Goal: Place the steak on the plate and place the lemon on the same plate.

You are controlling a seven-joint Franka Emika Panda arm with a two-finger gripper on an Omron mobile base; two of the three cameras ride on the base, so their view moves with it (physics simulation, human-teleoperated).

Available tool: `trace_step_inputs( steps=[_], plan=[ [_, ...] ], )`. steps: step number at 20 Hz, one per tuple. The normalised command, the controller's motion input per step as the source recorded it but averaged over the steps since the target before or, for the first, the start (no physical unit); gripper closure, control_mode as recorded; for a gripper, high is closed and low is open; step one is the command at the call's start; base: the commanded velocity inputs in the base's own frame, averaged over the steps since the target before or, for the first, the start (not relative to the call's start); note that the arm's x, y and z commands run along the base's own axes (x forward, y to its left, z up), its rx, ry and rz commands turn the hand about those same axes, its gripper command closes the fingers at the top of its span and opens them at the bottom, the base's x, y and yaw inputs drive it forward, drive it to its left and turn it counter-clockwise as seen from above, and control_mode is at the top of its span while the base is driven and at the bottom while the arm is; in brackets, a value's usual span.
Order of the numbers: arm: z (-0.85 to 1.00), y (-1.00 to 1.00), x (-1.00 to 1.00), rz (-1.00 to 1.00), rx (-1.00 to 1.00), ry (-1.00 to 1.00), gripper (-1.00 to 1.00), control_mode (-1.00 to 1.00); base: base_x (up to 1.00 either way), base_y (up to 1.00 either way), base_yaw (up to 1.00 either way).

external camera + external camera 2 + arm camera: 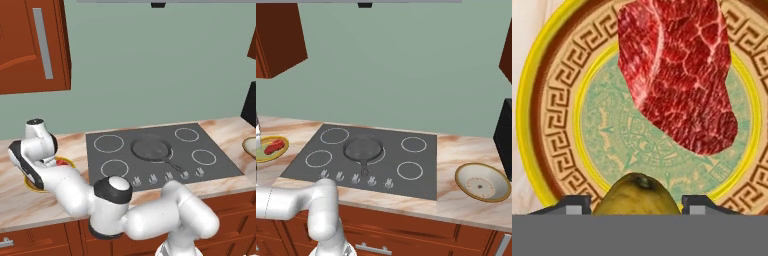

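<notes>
The robot's hand (637, 205) hangs right above the round plate with the yellow ringed rim and pale green middle (559, 100). Between its two dark fingers sits the small yellow oval lemon (637, 197), at the bottom middle of the hand view. The fingers are closed on the lemon, one on each side, so it looks held and not yet let go. I think it is held over the plate so it can drop beside the meat.

The bright red chunk of raw steak (677, 75) already lies on the plate, in the upper right of the hand view. So the steak part looks done, and the lemon part is nearly done.

In the left base view the plate (67, 162) peeks out at the left edge, behind the white arm. In the right base view the plate (280, 150) and the steak (274, 146) sit at the far left.

The table (456, 200) is pinkish marble. A dark grey stove top (421, 175) fills its middle, with a dark grey frying pan (362, 148) on it. A pale tan dish (482, 182) sits at the right. The wall is soft green, with red-brown cupboards (30, 45) above.
</notes>
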Motion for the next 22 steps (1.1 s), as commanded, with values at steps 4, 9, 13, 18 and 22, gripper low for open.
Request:
trace_step_inputs(
  steps=[4, 9, 13, 18, 22],
  plan=[
    [-0.31, 0.06, 0.00, 0.01, -0.04, 0.00, 1.00, -1.00, 0.00, 0.00, 0.00],
    [-0.31, 0.00, 0.00, 0.00, -0.03, 0.00, 1.00, -1.00, 0.00, 0.00, 0.00],
    [-0.24, 0.00, 0.00, 0.00, -0.01, -0.03, 1.00, -1.00, 0.00, 0.00, 0.00],
    [-0.14, 0.00, 0.03, 0.00, 0.00, -0.04, 1.00, -1.00, 0.00, 0.00, 0.00],
    [-0.03, -0.09, 0.00, 0.00, 0.00, -0.02, -1.00, -1.00, 0.00, 0.00, 0.00]
  ],
)
